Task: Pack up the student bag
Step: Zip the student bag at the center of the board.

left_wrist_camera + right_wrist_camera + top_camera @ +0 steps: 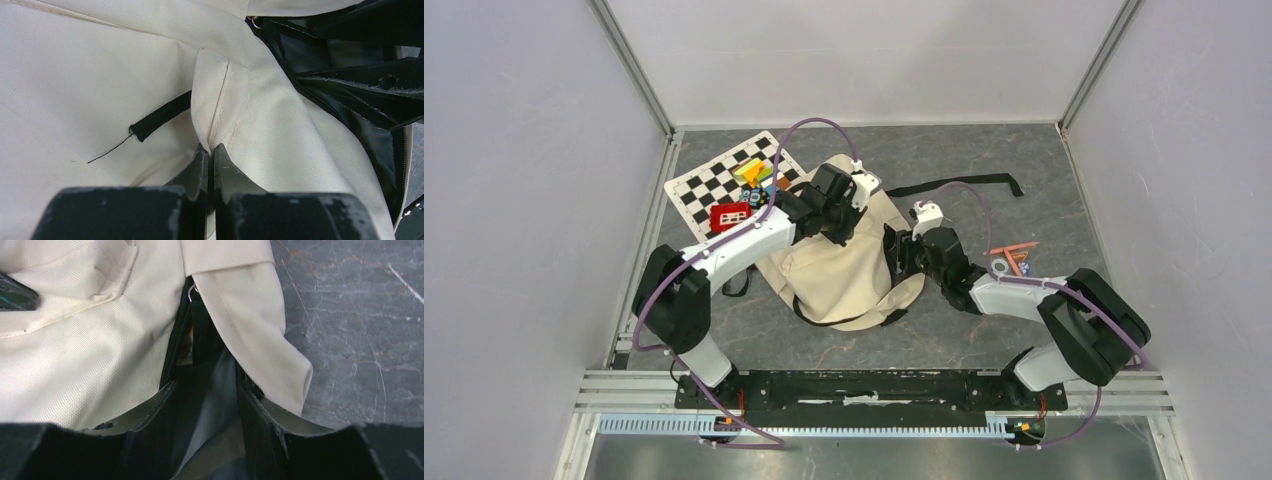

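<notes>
Fingertips (199,165) of left gripper (212,151) on student bag (100,75)

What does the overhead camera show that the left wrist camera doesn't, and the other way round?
Only the overhead view: the checkerboard with small colourful things on it, orange sticks beside the right arm, and the bag's long black strap. Only the left wrist view: a short black tab with a loose thread, the zipper up close, and the fingers pinching a fold of fabric. Both: the cream student bag and the left gripper at it.
</notes>
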### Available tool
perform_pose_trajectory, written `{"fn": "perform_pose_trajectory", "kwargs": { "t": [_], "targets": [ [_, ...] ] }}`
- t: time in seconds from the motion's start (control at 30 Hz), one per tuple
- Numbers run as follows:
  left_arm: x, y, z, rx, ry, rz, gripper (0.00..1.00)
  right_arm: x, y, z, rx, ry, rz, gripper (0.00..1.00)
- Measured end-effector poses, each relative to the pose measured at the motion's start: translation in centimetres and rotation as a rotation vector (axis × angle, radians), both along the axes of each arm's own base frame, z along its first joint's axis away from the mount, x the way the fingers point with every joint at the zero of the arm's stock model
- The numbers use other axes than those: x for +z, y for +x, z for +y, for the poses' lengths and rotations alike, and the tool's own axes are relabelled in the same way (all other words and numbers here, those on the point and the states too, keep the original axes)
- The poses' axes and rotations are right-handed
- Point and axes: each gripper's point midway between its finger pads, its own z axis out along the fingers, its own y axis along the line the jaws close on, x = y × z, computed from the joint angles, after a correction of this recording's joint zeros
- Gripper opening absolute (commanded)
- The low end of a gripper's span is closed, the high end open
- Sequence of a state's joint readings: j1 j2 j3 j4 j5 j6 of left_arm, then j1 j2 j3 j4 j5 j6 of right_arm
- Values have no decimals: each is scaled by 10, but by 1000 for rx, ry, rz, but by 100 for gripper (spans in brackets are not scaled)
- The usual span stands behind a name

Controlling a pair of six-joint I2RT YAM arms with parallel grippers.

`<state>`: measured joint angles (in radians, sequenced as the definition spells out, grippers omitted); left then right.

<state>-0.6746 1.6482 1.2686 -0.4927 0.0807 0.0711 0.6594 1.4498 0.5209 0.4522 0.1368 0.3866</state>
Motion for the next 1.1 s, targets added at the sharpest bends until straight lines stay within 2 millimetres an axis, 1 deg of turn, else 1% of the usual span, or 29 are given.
{"fn": "perform_pose_trajectory", "kwargs": {
  "t": [0.1, 0.3, 0.37, 0.43, 0.5, 0.63, 0.7, 0.73, 0.9, 1.1],
  "targets": [
    [0, 0, 0, 0, 0, 1, 2, 3, 5, 3, 29, -2, -35, 55],
    [0, -1, 0, -1, 1, 3, 2, 1, 18, 9, 67, -25, -79, 54],
    [0, -1, 0, -2, 0, 4, 2, 1, 24, 13, 77, -39, -91, 53],
    [0, -1, 0, -2, 0, 4, 2, 2, 30, 16, 85, -54, -106, 50],
    [0, -1, 0, -2, -1, 4, 2, 2, 36, 20, 95, -69, -115, 43],
    [0, 0, 0, -1, 1, 2, 2, 4, 48, 25, 105, -100, -137, 15],
    [0, 0, 0, 0, 1, 1, 2, 6, 53, 27, 105, -110, -143, 2],
    [0, 0, 0, 0, 1, 1, 2, 6, 54, 27, 104, -114, -145, 0],
    [0, 0, 1, 2, 4, 3, 2, 5, 52, 21, 88, -137, -133, 0],
    [3, 0, 0, 9, -3, 4, 2, 22, 43, 10, 71, -156, -121, 0]
  ]
}}
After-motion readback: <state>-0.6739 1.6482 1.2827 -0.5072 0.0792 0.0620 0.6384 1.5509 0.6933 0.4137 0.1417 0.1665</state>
